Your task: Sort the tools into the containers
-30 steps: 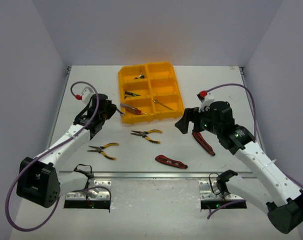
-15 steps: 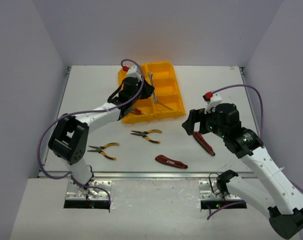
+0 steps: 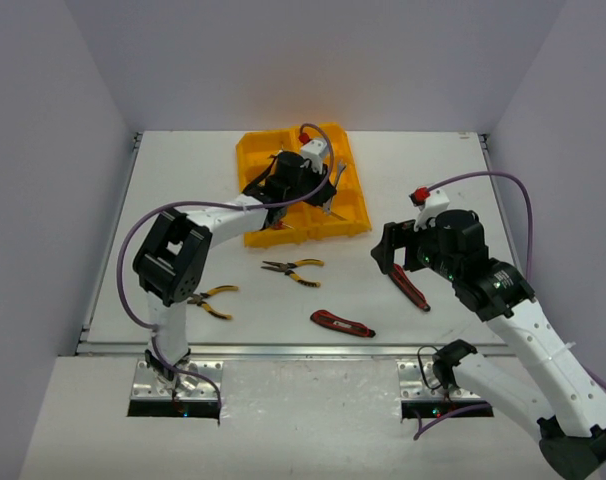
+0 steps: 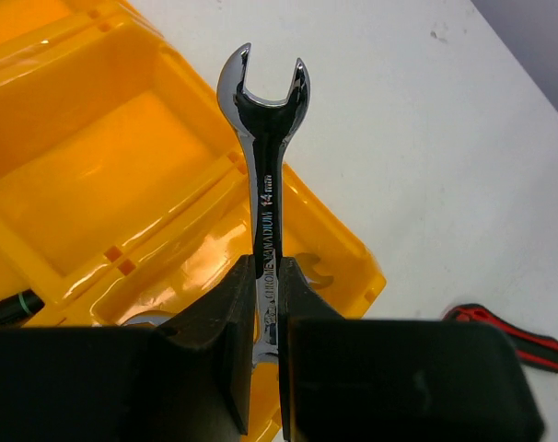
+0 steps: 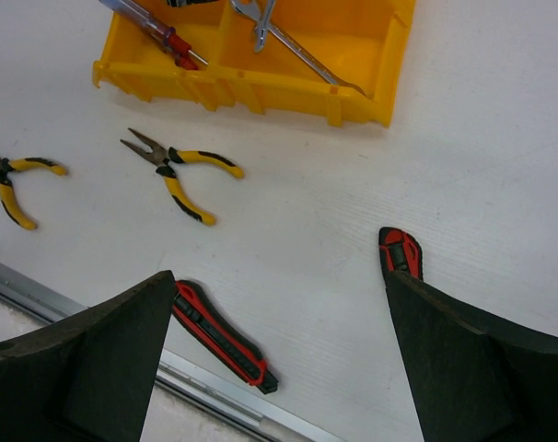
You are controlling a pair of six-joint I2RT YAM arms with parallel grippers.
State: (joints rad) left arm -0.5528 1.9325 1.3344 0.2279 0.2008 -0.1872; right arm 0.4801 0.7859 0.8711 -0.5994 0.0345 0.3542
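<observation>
My left gripper is shut on a silver wrench, whose open end sticks out past the fingers. It hangs over the right column of the yellow tray, above a second wrench lying in a compartment. In the top view the left gripper is over the tray. My right gripper is open and holds nothing. It hovers over the table between two red utility knives. Two yellow-black pliers lie to the left.
A red-handled screwdriver and a wrench lie in the tray's near compartments. In the top view the pliers and the knives lie between the tray and the table's near metal edge.
My left arm has swung right from the table's left side across the tray, carrying the wrench over its right column. The right arm has shifted slightly to the right.
</observation>
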